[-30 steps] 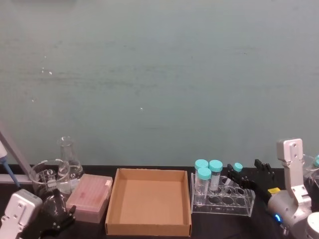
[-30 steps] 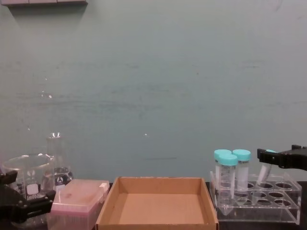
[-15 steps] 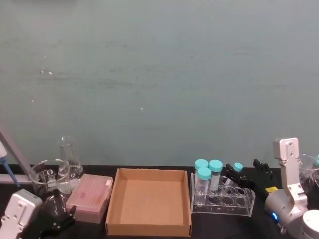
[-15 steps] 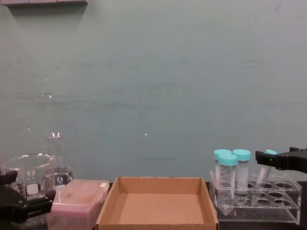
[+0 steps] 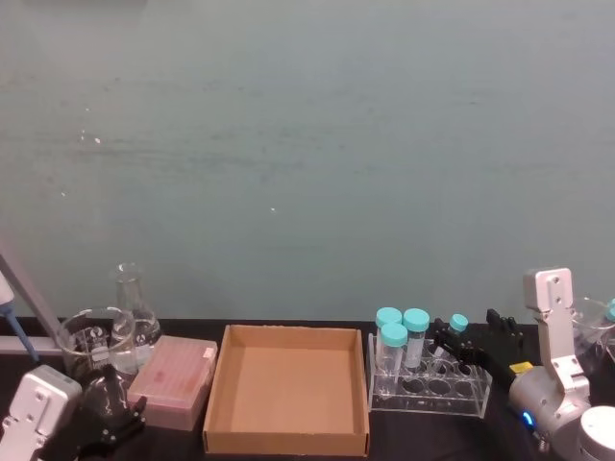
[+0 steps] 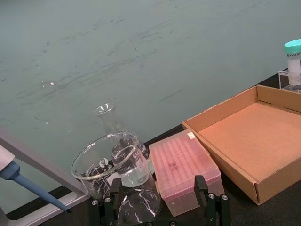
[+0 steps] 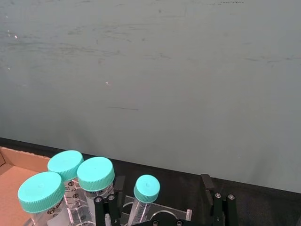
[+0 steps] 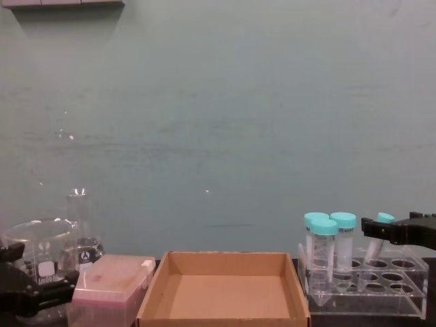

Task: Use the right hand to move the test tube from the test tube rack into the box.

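The slim test tube (image 7: pixel 145 195) with its small teal cap stands tilted in the clear test tube rack (image 5: pixel 429 388), at the rack's far right side. My right gripper (image 7: pixel 162 207) is open at cap height. One of its fingers (image 7: pixel 100 206) stands on each side of the tube, not touching it. From the head view the right gripper (image 5: pixel 473 340) reaches in over the rack from the right. The brown cardboard box (image 5: pixel 287 389) lies just left of the rack with nothing in it. Parked at the lower left, my left gripper (image 6: pixel 157 214) is open.
Three wider teal-capped tubes (image 5: pixel 402 331) stand in the rack's left end. A pink lidded plastic box (image 5: pixel 176 380), a beaker (image 5: pixel 91 341) and a conical flask (image 5: pixel 131 305) sit left of the cardboard box. A pipette (image 6: pixel 28 186) leans at the far left.
My right gripper has crept a little left and lower, closing in around the slim tube's cap. The tube, the rack and the left arm have not moved.
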Tool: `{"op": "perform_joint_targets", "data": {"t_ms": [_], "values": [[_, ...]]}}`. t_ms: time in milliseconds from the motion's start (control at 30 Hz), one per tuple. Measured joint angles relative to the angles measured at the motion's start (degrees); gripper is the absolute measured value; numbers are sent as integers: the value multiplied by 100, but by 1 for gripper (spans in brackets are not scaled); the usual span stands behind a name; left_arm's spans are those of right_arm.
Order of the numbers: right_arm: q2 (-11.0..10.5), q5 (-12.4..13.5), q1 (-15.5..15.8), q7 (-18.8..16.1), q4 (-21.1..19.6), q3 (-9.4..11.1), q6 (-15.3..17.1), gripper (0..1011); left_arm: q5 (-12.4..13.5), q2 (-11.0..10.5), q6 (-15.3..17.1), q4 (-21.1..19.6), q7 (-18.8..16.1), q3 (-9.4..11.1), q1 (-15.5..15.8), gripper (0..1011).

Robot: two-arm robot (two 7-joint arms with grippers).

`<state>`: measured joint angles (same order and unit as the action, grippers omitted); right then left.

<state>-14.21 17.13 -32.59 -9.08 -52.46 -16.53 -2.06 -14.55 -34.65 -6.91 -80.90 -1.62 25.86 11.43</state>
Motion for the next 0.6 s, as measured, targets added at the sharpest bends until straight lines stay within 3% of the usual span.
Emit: {"op": "perform_joint_targets", "data": {"t_ms": [167,267,600], "values": [[-5,11,3,0,-8,-2,4,995,0,0,0,0,0,0,0,1000],[-7,17,4,0,-14,-4,6,934,0,0,0,0,0,0,0,1000],[-11,27,9,0,-24,-10,14,633,0,0,0,0,0,0,0,1000]]}}
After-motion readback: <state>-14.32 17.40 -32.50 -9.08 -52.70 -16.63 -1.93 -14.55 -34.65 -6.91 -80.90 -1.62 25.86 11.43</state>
